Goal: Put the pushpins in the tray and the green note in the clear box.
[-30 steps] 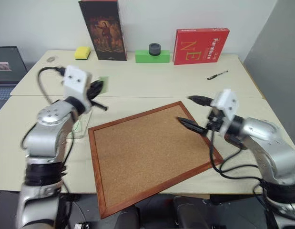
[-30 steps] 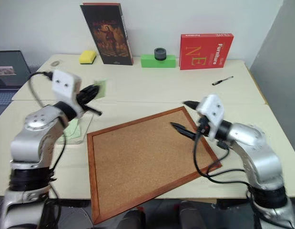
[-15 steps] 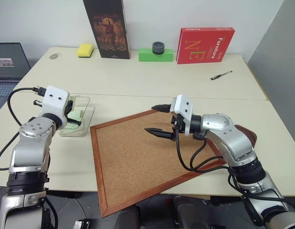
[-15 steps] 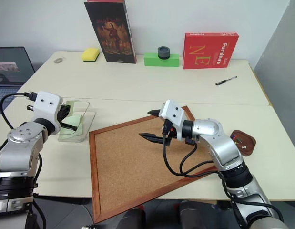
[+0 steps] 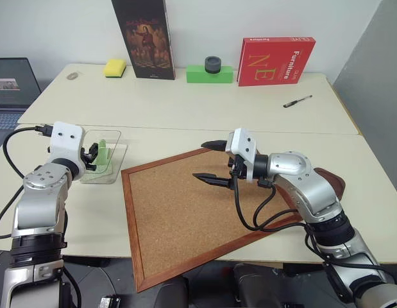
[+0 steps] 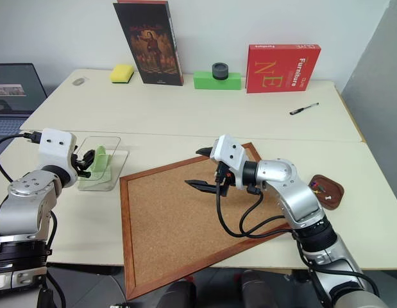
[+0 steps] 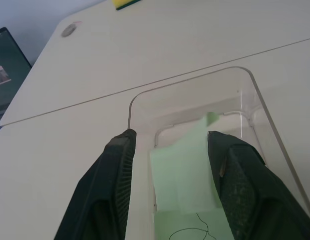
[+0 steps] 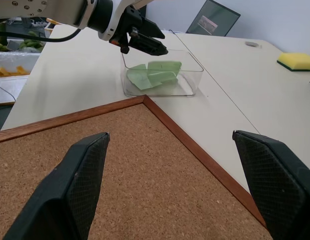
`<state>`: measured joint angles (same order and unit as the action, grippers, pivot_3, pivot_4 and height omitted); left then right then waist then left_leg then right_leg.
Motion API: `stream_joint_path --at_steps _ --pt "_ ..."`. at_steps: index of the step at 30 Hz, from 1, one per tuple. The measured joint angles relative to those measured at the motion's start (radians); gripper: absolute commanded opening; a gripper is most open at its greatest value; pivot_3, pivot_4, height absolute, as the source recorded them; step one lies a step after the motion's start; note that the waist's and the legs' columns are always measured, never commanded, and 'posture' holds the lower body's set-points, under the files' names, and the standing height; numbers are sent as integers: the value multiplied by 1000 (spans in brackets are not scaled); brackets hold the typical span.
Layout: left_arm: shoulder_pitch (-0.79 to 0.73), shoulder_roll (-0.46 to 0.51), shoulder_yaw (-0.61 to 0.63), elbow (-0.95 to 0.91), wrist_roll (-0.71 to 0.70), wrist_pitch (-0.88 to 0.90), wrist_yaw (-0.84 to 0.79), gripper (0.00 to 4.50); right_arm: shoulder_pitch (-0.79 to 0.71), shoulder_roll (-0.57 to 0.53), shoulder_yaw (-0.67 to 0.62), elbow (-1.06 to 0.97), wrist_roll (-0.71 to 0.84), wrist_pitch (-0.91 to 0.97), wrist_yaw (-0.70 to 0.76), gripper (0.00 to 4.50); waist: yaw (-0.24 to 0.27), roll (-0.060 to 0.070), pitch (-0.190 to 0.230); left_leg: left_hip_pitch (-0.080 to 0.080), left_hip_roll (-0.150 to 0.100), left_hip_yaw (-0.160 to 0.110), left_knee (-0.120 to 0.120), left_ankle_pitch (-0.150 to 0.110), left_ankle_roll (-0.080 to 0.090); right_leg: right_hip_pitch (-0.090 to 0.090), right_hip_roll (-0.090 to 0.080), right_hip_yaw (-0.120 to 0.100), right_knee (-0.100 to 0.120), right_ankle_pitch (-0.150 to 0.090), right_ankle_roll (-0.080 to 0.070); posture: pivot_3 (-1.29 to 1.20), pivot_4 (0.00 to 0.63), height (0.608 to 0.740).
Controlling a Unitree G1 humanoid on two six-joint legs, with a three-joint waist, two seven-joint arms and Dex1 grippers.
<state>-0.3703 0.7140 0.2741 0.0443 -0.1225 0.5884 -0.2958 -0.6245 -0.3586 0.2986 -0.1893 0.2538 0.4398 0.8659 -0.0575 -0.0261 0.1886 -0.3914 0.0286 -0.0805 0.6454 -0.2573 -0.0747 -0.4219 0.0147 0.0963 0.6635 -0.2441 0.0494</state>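
Jaws on the left gripper (image 7: 167, 185) are now standing apart, having been shut a few seconds ago, and the green note (image 6: 100, 162) is lying folded inside the clear box (image 6: 115, 181) at the left of the head views, leaning partly upright against its wall. In the left wrist view the note is sitting between the two black fingers (image 7: 112, 175) without visible pinch, so I judge it released and that half of the task done. The right gripper (image 5: 208, 162) is hanging over the upper part of the corkboard (image 5: 185, 224) at centre frame, jaws wide apart and holding nothing. The tray (image 6: 329, 194) is resting beyond the corkboard's right corner at the right of the frame, with small coloured specks, probably the pushpins (image 6: 319, 188), already in it. No pin is visible on the cork, so little appears to be remaining.
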Motion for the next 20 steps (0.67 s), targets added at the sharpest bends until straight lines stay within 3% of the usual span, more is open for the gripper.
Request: stream_joint_path --at_steps 3,11,16,20 --pt "-18 -6 1 -19 -13 -1 -1 3744 -1 11 -1 0 1 0 -5 4183 0 0 0 0 0 0 0 0 0 0 0 0 0 0 0 0 150 740" --pt "-54 -100 36 -181 -223 161 -78 3744 67 9 -98 -73 22 14 -90 4183 2 0 0 -1 0 0 0 0 0 0 0 0 0 0 0 0 150 740" --pt "-9 -126 -58 -371 -293 181 -163 3744 271 -56 -214 -223 57 100 -166 4183 8 0 0 -1 -2 0 0 0 0 1 -2 0 0 0 0 0 150 740" --pt "27 -149 -114 -384 -318 142 -237 3744 404 -97 -271 -299 57 139 -219 4183 -1 0 0 1 0 1 0 0 0 1 0 1 1 0 0 0 150 740"
